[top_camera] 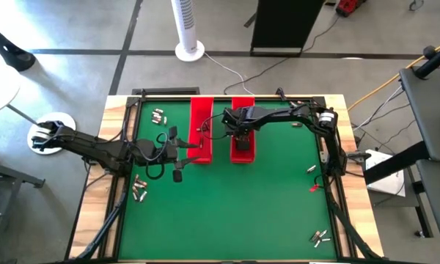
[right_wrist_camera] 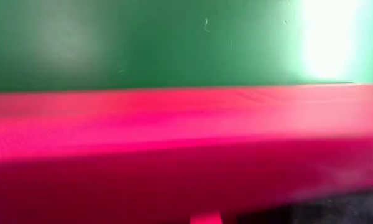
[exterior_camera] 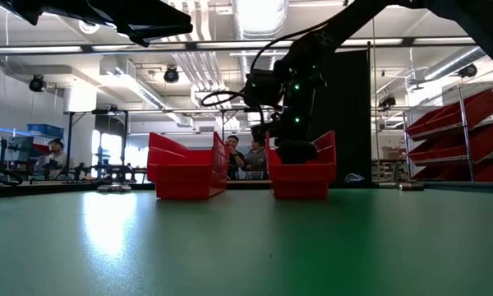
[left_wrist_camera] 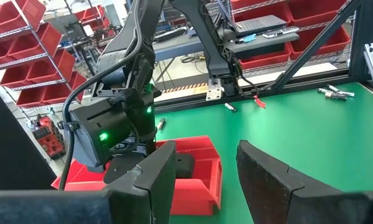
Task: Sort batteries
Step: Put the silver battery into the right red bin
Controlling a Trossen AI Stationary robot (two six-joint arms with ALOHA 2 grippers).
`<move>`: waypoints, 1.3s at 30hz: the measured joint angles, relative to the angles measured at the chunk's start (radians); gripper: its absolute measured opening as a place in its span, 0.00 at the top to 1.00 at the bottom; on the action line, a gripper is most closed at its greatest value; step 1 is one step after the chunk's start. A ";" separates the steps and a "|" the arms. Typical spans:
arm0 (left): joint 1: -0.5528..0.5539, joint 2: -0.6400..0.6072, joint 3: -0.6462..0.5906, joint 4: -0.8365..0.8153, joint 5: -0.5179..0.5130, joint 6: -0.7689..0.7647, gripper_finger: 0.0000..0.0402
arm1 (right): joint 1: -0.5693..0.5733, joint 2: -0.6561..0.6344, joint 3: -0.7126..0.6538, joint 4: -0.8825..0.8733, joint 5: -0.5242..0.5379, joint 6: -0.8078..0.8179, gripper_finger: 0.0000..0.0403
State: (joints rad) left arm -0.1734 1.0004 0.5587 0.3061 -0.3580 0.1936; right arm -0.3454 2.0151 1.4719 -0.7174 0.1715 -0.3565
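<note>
From above we see a green mat (top_camera: 227, 198) with two red trays standing side by side toward twelve o'clock: the left tray (top_camera: 200, 128) and the right tray (top_camera: 243, 130). The right gripper (top_camera: 241, 141) hangs down into the right tray near its six o'clock end; in the low view it sits inside that tray (exterior_camera: 304, 174), and its own camera shows only a red tray wall (right_wrist_camera: 174, 137) with green mat beyond. We cannot see its fingers in any view, but its jaws are closed; whether they hold anything we cannot tell. The left gripper (top_camera: 193, 151) reaches in from nine o'clock and hovers just beside the left tray's six o'clock end. In its wrist view the two dark fingers (left_wrist_camera: 158, 177) stand apart with nothing between them, so the jaws are open and empty, and the right arm and right tray (left_wrist_camera: 196, 168) lie ahead of them. The batteries lie scattered on the mat in small groups: one cluster (top_camera: 158, 115) at about ten o'clock, beside the left tray; another cluster (top_camera: 139, 189) at about eight o'clock, below the left arm; a single battery (top_camera: 312, 169) at three o'clock; and a few (top_camera: 320, 236) near the corner at five o'clock. The left wrist view also catches some batteries (left_wrist_camera: 336, 93) by the far edge of the mat. In the low view, people (exterior_camera: 246, 158) show in the room behind the trays.
</note>
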 joint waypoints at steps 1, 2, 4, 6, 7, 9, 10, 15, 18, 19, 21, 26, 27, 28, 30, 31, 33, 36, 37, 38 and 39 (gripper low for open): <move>0.000 0.000 0.000 0.000 0.000 0.000 0.63 | 0.000 0.000 0.000 0.000 -0.003 0.000 0.92; 0.000 0.000 0.000 0.000 0.000 0.000 0.63 | 0.000 0.000 -0.001 0.000 -0.014 0.000 0.92; 0.000 0.000 0.000 0.000 0.000 0.000 0.63 | -0.001 0.000 -0.001 0.000 -0.032 0.000 0.92; 0.000 0.000 0.000 0.000 0.000 0.000 0.63 | -0.001 0.000 -0.001 -0.001 -0.037 0.000 0.92; 0.000 0.000 0.000 0.000 0.000 0.000 0.63 | 0.000 0.000 -0.001 -0.001 -0.038 0.000 0.92; 0.000 0.000 0.000 0.000 0.000 0.000 0.63 | 0.000 0.000 -0.001 -0.001 -0.040 0.002 0.92; 0.000 0.000 0.000 0.000 0.000 0.000 0.63 | 0.000 0.000 -0.001 -0.001 -0.040 0.002 0.92; 0.000 0.000 0.000 0.000 0.000 0.000 0.63 | 0.000 0.000 -0.001 -0.001 -0.041 0.005 0.92; 0.000 0.000 0.000 0.000 0.000 0.000 0.63 | 0.000 0.000 -0.002 -0.001 -0.041 0.005 0.92; 0.000 0.000 0.000 0.000 0.000 0.000 0.63 | 0.000 0.000 -0.002 -0.001 -0.041 0.005 0.92; 0.000 0.000 0.000 0.000 0.000 0.000 0.63 | -0.001 0.000 -0.002 -0.001 -0.041 0.005 0.92; 0.000 0.000 0.000 0.000 0.000 0.000 0.63 | -0.008 0.000 -0.002 -0.001 -0.047 0.009 0.92; 0.000 0.000 0.000 0.000 0.000 0.000 0.63 | -0.010 0.000 -0.002 -0.001 -0.049 0.009 0.92; 0.000 0.000 0.000 0.000 0.000 0.000 0.63 | -0.011 0.000 -0.002 0.000 -0.049 0.010 0.92; 0.000 0.000 0.000 0.000 0.000 0.000 0.63 | -0.013 0.000 -0.002 0.001 -0.052 0.011 0.92; 0.000 0.000 0.000 0.000 0.000 0.000 0.63 | -0.013 0.000 -0.002 0.001 -0.052 0.017 0.92; 0.000 0.000 0.000 0.000 0.000 0.000 0.63 | -0.013 0.000 -0.002 0.001 -0.052 0.021 0.92; 0.000 0.000 0.000 0.000 0.000 0.000 0.63 | -0.013 0.000 -0.002 0.002 -0.052 0.023 0.92; 0.000 0.000 0.000 0.000 0.000 0.000 0.63 | -0.013 0.000 -0.003 0.004 -0.052 0.023 0.92; 0.000 0.000 0.000 0.000 0.000 0.000 0.63 | -0.014 0.000 -0.003 0.010 -0.052 0.022 0.92; 0.000 0.000 0.000 0.000 0.000 0.000 0.63 | -0.014 0.001 -0.005 0.020 -0.052 0.021 0.92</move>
State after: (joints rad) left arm -0.1730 1.0008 0.5587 0.3065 -0.3580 0.1936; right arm -0.3592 2.0160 1.4670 -0.6973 0.1196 -0.3351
